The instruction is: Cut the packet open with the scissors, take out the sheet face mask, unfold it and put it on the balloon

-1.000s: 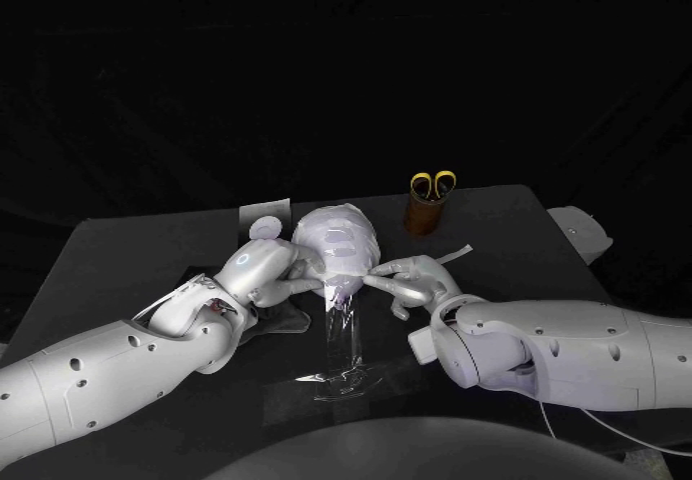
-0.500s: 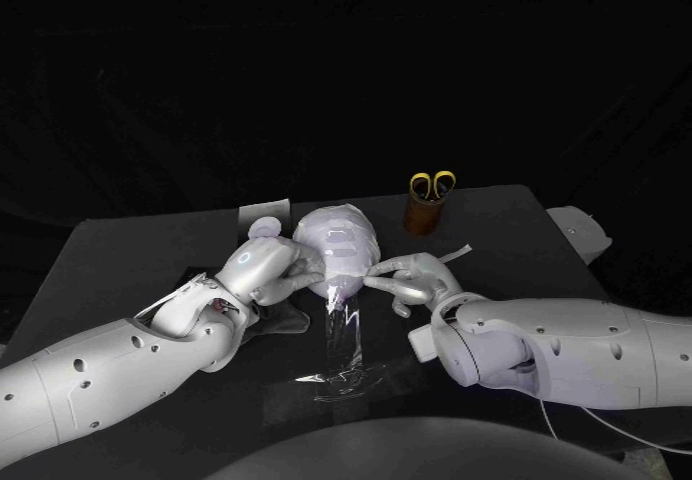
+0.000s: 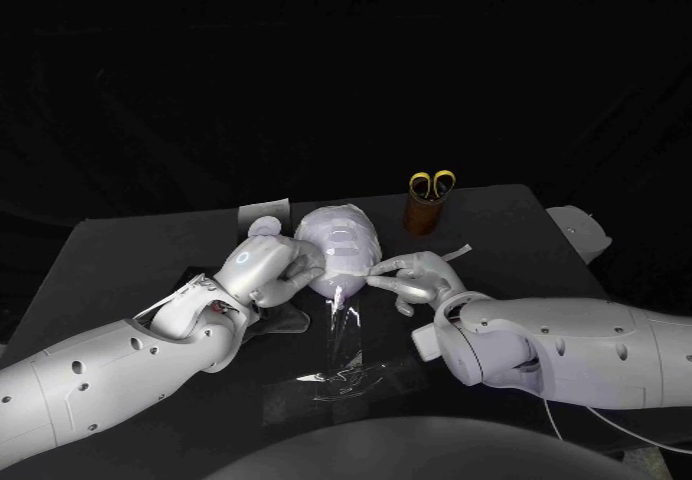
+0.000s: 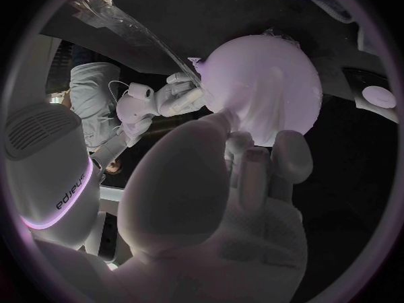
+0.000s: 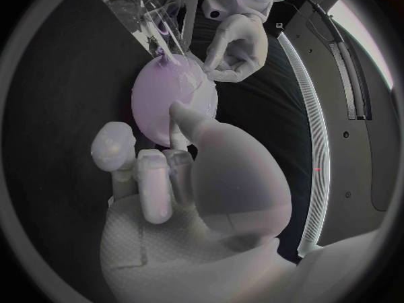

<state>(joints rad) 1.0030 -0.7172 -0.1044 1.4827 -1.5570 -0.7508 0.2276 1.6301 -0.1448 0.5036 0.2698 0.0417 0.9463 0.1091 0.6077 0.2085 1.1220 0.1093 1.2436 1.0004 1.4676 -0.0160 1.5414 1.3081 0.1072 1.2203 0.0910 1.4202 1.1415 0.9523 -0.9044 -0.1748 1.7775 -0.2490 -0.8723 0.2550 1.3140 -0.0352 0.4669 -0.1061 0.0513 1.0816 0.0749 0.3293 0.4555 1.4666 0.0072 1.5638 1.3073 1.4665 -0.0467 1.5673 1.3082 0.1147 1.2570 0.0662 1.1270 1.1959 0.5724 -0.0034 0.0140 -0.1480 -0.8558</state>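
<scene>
- Brown cup [image 3: 423, 214] holds the yellow-handled scissors [image 3: 433, 184].
- Balloon [image 5: 164, 111], wearing the sheet face mask [image 3: 342, 235], lies between the hands.
- Left hand [image 3: 267, 265]: fingers bunched against the balloon; pinching unclear.
- Right hand [image 3: 415, 278] pinches the mask's edge.

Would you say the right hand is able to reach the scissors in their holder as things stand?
Probably yes: the scissors stand upright in the holder beyond the right hand, with nothing tall between, though it must first leave the balloon.

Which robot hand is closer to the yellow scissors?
The right robot hand, touching the balloon on the scissors' side; the left robot hand is across the balloon, farther away.
</scene>
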